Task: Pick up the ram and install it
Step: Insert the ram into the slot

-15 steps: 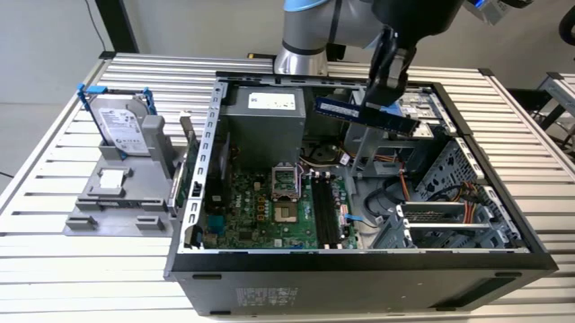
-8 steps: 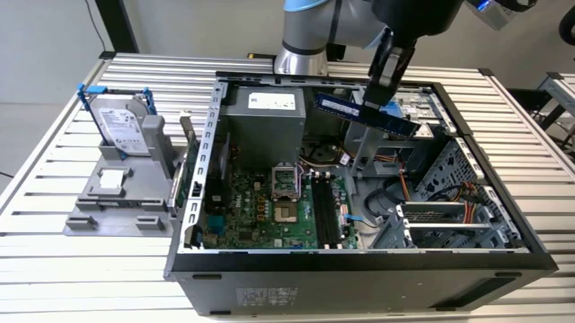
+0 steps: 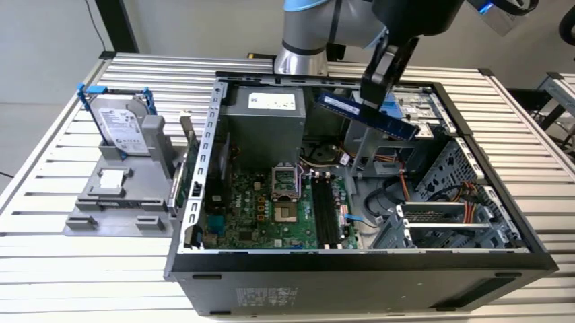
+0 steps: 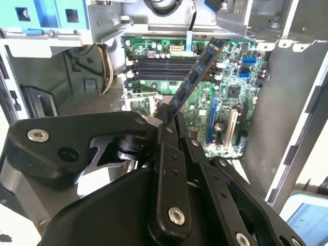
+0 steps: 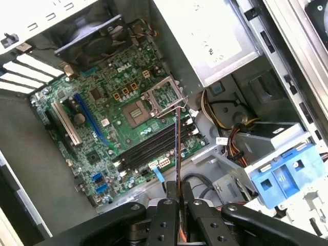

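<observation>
The ram [image 3: 364,114] is a long blue stick with black chips, held tilted in the air above the open computer case. My gripper [image 3: 372,89] is shut on the middle of it, over the back right part of the case in the exterior view. In the second wrist view the ram [image 4: 197,74] slants out from the gripper [image 4: 167,119] toward the green motherboard [image 4: 225,92]. The first wrist view has the ram [image 5: 177,148] edge-on, rising from the gripper [image 5: 178,193] over the black memory slots [image 5: 151,146]. These slots [image 3: 328,212] lie well below the ram.
A grey power supply [image 3: 265,111] fills the case's back. A metal drive cage [image 3: 449,215] with cables stands at the exterior view's right. A light-blue drive bracket [image 5: 284,174] sits near the slots. A hard drive [image 3: 126,131] stands in a grey holder on the slatted table [image 3: 54,269].
</observation>
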Available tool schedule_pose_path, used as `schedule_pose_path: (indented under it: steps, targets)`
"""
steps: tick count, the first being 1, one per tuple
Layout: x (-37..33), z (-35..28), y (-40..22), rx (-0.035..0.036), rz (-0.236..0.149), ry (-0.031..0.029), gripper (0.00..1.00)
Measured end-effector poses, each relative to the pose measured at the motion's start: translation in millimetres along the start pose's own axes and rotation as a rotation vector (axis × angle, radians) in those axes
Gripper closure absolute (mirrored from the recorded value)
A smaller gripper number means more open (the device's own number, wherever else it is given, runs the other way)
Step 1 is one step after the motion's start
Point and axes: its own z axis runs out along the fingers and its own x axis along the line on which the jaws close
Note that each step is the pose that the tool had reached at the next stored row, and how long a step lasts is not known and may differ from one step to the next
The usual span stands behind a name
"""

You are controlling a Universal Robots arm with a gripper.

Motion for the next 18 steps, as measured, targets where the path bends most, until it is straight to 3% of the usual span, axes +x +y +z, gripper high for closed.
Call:
schedule_pose_path:
  steps: [18]
  targets:
    - [0.0, 0.0, 0.0, 0.0065, 0.267, -0.01, 1.0]
